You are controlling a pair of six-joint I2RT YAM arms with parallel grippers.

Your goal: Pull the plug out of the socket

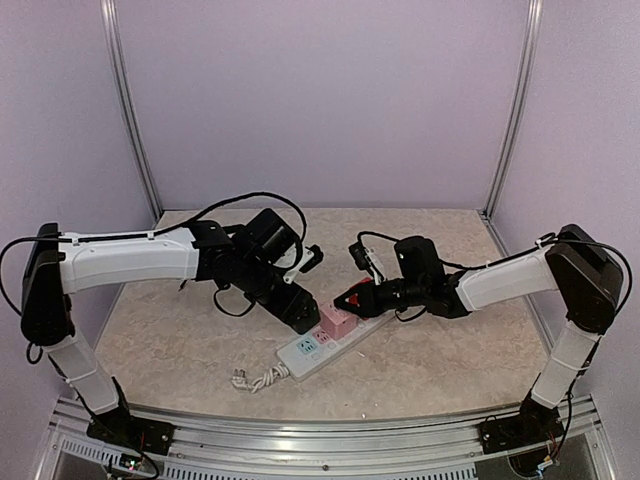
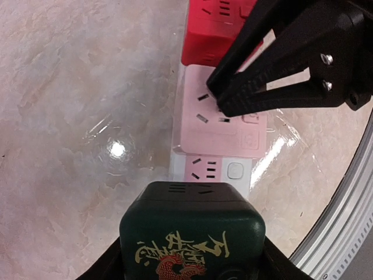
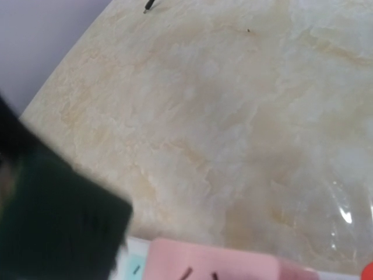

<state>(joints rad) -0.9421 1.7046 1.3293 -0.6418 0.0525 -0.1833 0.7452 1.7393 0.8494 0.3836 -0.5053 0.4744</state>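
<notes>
One long white socket (image 1: 298, 352), pastel-faced; left gripper (image 2: 189, 271) grasps dark green cube plug (image 2: 192, 227); right gripper (image 2: 220, 99) unclear.

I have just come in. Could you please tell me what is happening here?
Two robot arms are working at a white power strip. The left tool is closed around a dark green cube plug, which sits over the strip. The plug is out of its outlet. The right tool, closed on nothing, has its tips at the top of the pink cube next to it. A red cube stands just beyond.
</notes>
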